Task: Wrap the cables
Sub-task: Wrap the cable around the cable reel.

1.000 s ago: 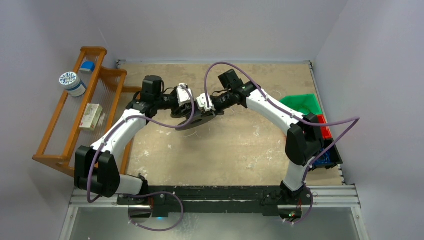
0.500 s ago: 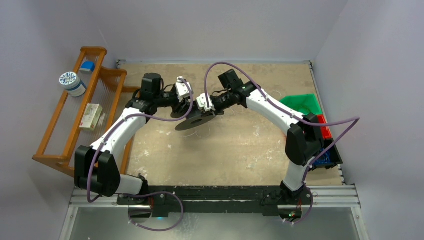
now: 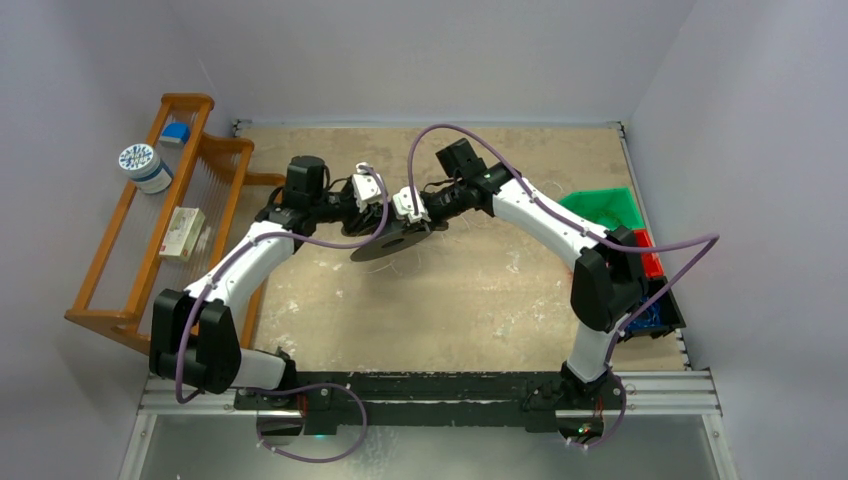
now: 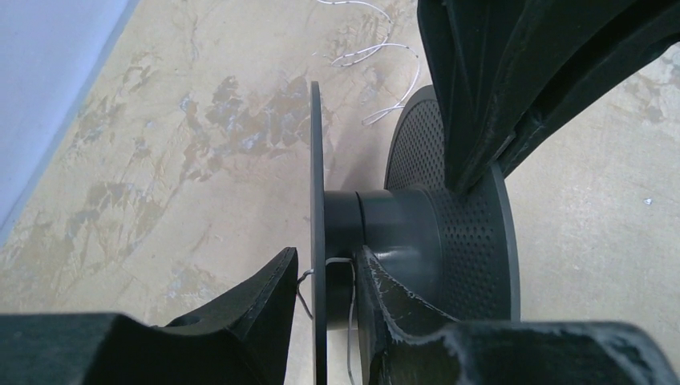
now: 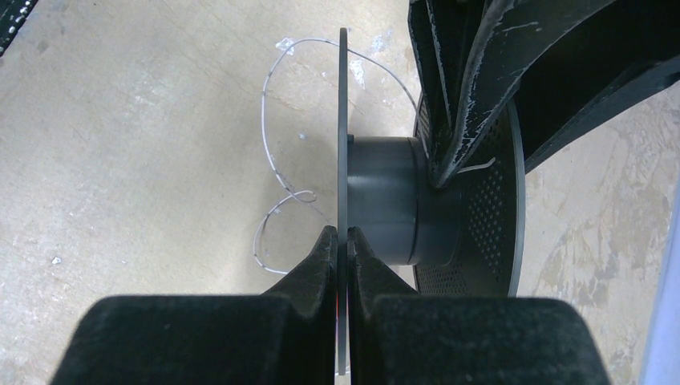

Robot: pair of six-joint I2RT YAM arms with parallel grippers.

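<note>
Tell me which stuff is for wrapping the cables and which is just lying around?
For the job: cables; black spool; right claw, pinching the spool's rim; left claw, open around the spool's other rim.
Just lying about: wooden rack; round tub; small box; green bin; red bin.

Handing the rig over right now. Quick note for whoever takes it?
Right gripper: shut on one thin flange of the black spool, which looks lifted off the table.
Left gripper: open, jaws straddling the other flange with a gap on each side; a short bit of wire shows between them.
Cables: mostly loose loops on the table under the spool.
Done: spool picked up; hub looks bare.
Left: wind the cables onto the hub.
</note>
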